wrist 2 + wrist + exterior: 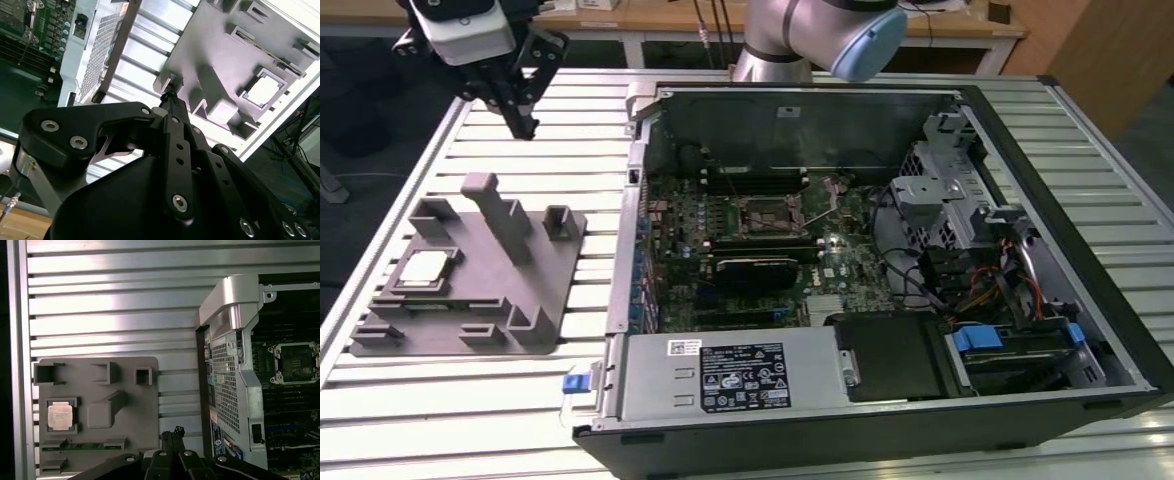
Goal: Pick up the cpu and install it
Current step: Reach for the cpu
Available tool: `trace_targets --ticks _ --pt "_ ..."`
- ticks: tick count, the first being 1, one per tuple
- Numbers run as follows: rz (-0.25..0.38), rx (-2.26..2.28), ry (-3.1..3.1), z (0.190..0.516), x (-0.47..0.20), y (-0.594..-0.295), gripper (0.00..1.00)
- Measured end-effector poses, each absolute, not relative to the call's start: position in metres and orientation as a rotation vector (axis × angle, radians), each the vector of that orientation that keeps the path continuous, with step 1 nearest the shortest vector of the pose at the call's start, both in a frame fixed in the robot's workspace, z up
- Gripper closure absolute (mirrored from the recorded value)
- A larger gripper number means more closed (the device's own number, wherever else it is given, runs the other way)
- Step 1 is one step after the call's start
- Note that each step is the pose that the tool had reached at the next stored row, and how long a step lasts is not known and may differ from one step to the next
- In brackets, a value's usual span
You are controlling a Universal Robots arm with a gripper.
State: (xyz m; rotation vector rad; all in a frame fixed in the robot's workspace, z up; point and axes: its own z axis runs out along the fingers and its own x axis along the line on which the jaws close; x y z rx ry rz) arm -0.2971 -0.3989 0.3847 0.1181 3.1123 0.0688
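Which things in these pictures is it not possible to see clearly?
- The cpu underside, first wrist view: faces down into the grey fixture.
- The socket contacts, exterior view: too small.
- The arm, exterior view: cut off by the upper edge.

The cpu (427, 268) sits in a pocket of the fixture plate (554, 270), which lies on the table (454, 400) to the exterior view's left of the computer case (787, 115). The gripper (523, 128) hangs above the table behind the plate (well apart from it). The socket (771, 212) lies inside the case.
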Motion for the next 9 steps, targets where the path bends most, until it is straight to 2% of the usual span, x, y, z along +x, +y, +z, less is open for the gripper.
trace_targets --ticks 9 --pt "0.069 0.118 3.112 0.382 -0.31 -0.399 0.89"
